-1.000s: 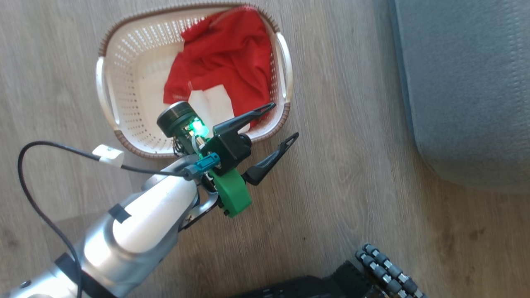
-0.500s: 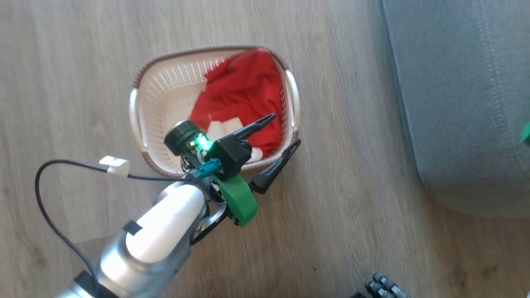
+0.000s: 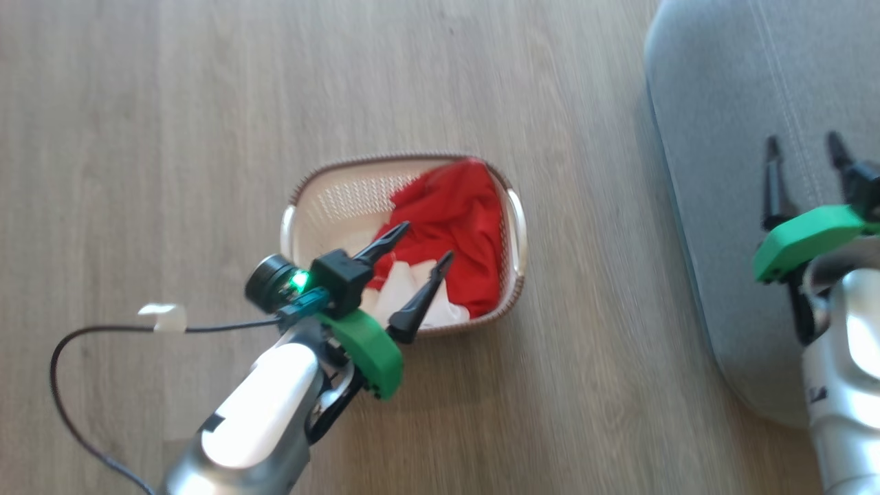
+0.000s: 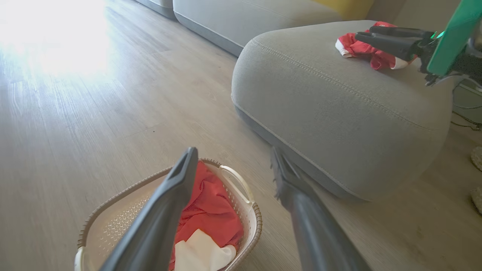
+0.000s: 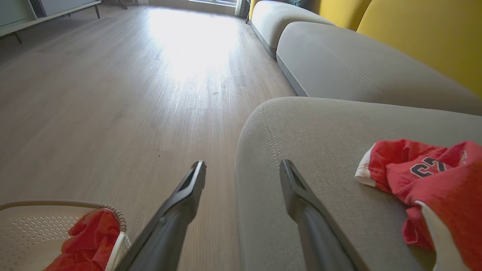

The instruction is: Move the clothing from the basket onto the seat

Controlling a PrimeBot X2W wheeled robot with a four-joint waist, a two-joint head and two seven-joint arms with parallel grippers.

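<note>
The left gripper (image 3: 427, 240) hangs open over the basket (image 3: 302, 201) of clothing (image 3: 457, 216). The right gripper (image 3: 802, 138), open too, is over the seat (image 3: 715, 96)

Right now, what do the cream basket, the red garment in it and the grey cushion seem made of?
The small cream perforated basket looks like matte moulded plastic, given its rows of holes. The red garment with white panels seems thin soft fabric: it crumples in folds. The large grey seat cushion appears upholstered in matte cloth, with double stitching.
</note>
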